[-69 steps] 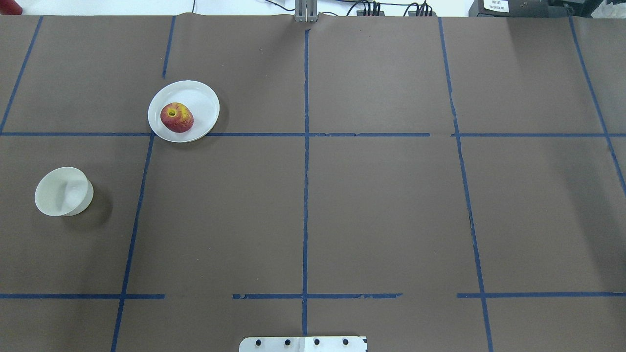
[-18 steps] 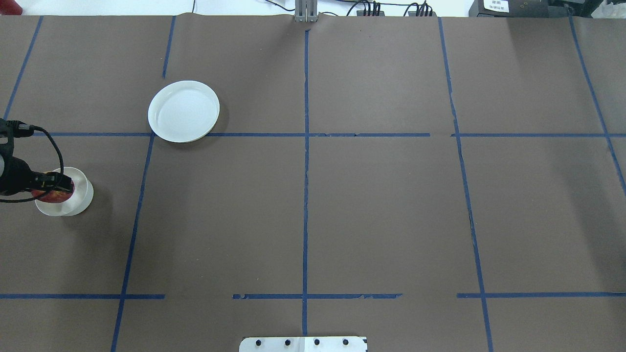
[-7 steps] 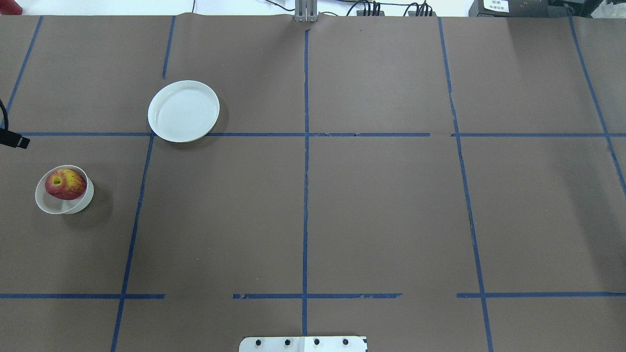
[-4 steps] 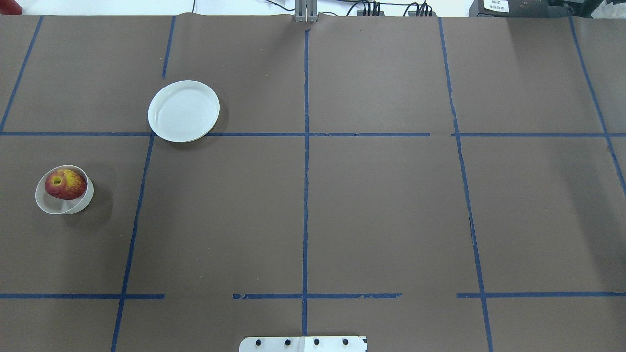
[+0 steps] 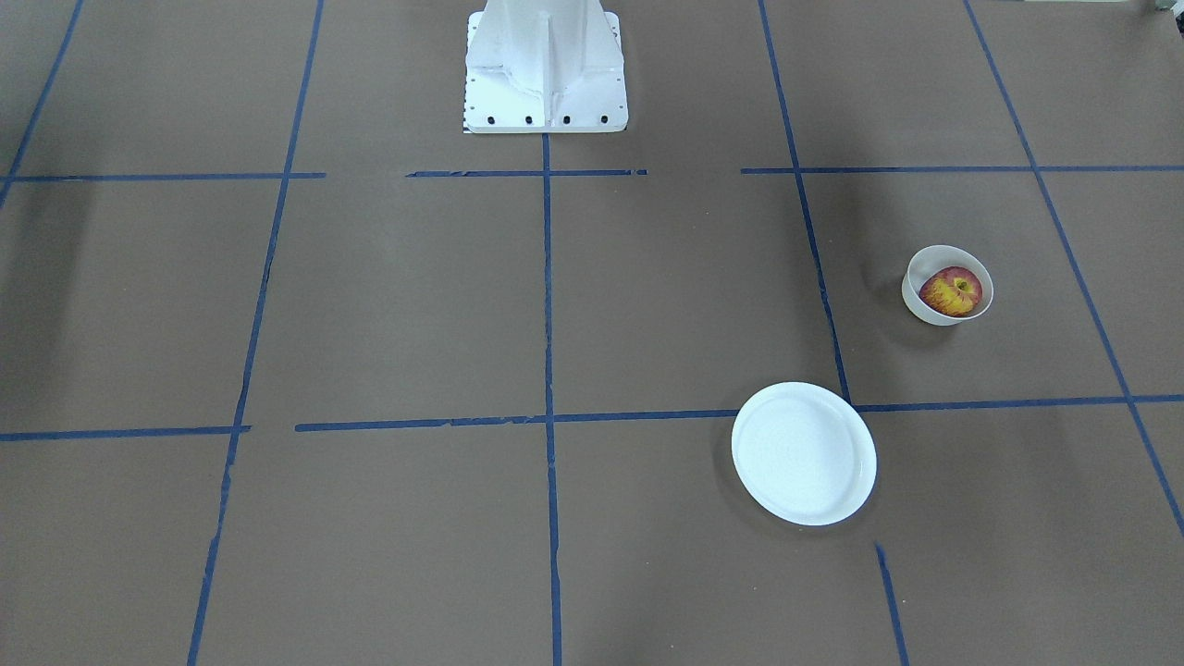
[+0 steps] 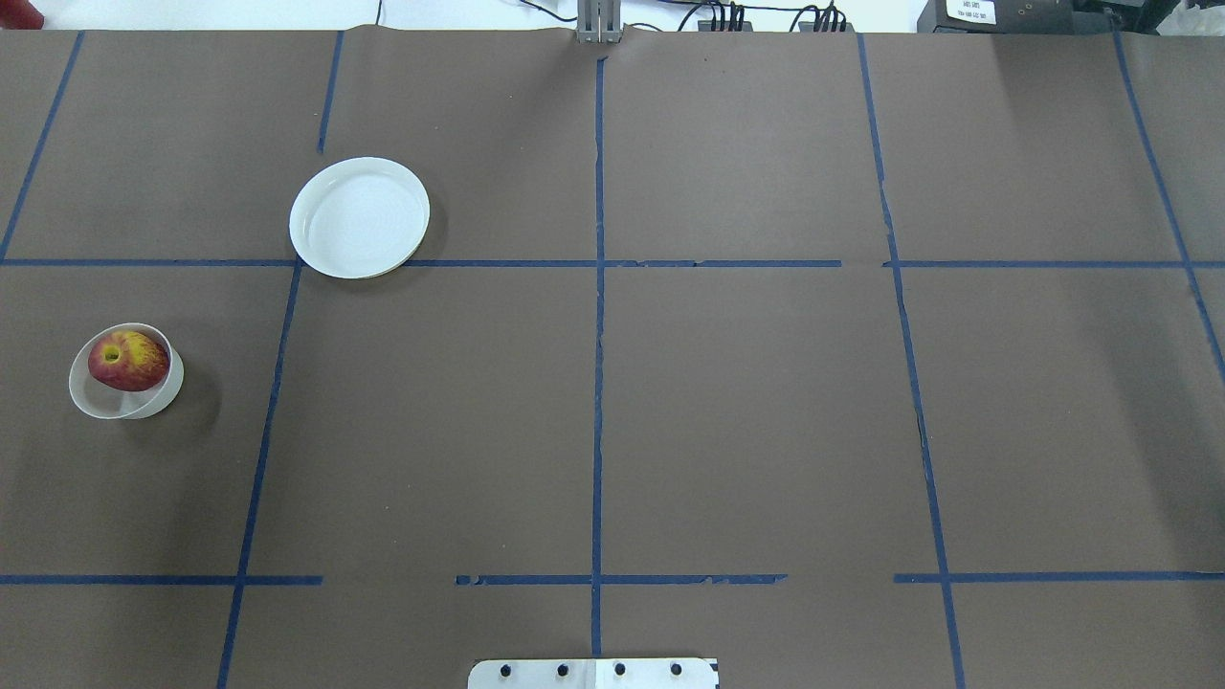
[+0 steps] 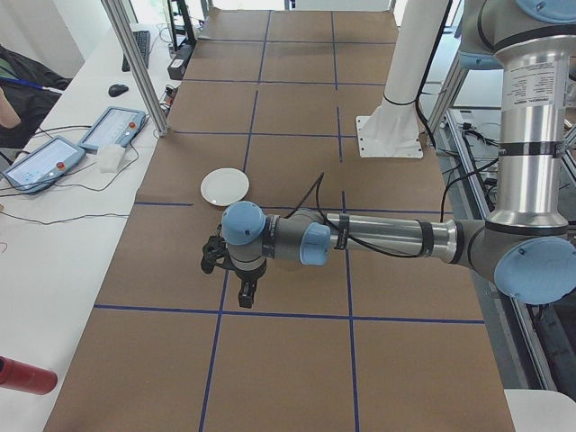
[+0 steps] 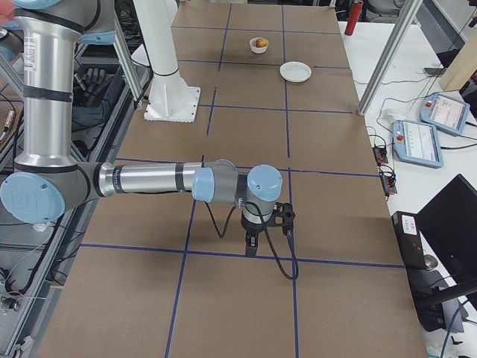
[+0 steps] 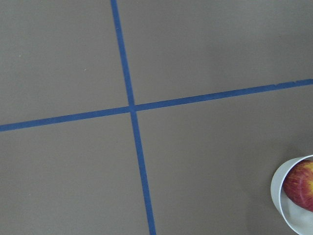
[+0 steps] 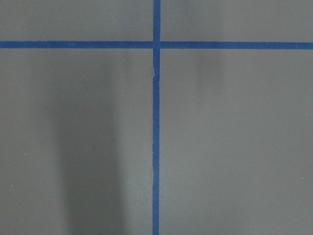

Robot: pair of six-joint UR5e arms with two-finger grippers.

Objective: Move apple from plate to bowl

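The red and yellow apple (image 6: pixel 127 361) lies in the small white bowl (image 6: pixel 96 402) at the table's left; both also show in the front view, apple (image 5: pixel 953 291) in bowl (image 5: pixel 920 305), and at the left wrist view's lower right corner (image 9: pixel 299 183). The white plate (image 6: pixel 359 218) (image 5: pixel 803 453) is bare, farther back. My left gripper (image 7: pixel 245 295) shows only in the left side view, raised and pointing down; I cannot tell whether it is open. My right gripper (image 8: pixel 250 247) shows only in the right side view; I cannot tell its state either.
The white robot base (image 5: pixel 546 65) stands at the table's near middle edge. Blue tape lines grid the brown table cover (image 6: pixel 746 411). Tablets (image 7: pixel 112 128) and cables lie on the white side bench, with a metal post (image 7: pixel 135 63) beside it.
The apple went from the plate into the bowl, carried by my left gripper. The left arm then drew back out of the overhead view past its left edge. Only the left arm moved in the last half second.
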